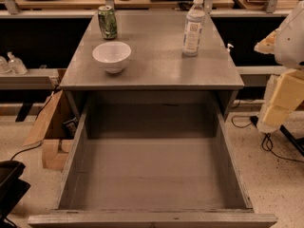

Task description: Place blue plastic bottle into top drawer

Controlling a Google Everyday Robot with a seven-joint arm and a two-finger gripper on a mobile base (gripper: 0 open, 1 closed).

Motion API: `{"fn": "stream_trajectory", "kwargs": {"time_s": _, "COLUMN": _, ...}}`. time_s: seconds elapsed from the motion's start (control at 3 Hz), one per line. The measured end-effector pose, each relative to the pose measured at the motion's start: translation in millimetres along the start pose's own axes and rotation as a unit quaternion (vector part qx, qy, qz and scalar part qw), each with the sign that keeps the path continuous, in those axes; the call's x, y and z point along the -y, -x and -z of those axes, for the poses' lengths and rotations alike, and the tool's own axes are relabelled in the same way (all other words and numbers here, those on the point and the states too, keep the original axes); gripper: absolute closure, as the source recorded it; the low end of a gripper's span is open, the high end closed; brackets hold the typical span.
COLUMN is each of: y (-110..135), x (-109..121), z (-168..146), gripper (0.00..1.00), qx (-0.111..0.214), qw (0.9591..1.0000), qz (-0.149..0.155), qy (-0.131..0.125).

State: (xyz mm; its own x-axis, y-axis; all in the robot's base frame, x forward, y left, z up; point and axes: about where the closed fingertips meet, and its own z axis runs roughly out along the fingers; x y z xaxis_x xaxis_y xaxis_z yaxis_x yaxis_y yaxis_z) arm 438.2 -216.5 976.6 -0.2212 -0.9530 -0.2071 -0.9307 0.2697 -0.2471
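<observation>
Gripper (278,101) off to the right of the top drawer (152,175) — bottle not in it.
The gripper is released. The blue plastic bottle (193,25) stands upright on the surface (161,70) behind the drawer, toward its right side, well apart from the gripper. The drawer is pulled out to receive it — a reach and grasp likely come first.

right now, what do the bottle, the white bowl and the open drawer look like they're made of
Blue plastic bottle: clear, glossy plastic, see-through above the label. White bowl: smooth and shiny, probably ceramic, possibly plastic. Top drawer: matte grey-painted wood, judging by thick boards and faint grain. The tool is in view at the right edge.
</observation>
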Motion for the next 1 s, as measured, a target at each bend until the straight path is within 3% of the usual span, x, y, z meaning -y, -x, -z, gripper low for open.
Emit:
{"fn": "stream_trajectory", "kwargs": {"time_s": 0.33, "y": 0, "x": 0, "z": 0, "gripper": 0.0, "qx": 0.0, "qw": 1.0, "qz": 0.0, "qy": 0.0}}
{"fn": "stream_trajectory", "kwargs": {"time_s": 0.67, "y": 2, "x": 7, "z": -5, "gripper": 0.0, "qx": 0.025, "qw": 0.9993, "qz": -0.009, "qy": -0.026}}
{"fn": "stream_trajectory", "kwargs": {"time_s": 1.0, "y": 0, "x": 13, "z": -34, "gripper": 0.0, "qx": 0.084, "qw": 0.994, "qz": -0.053, "qy": -0.045}}
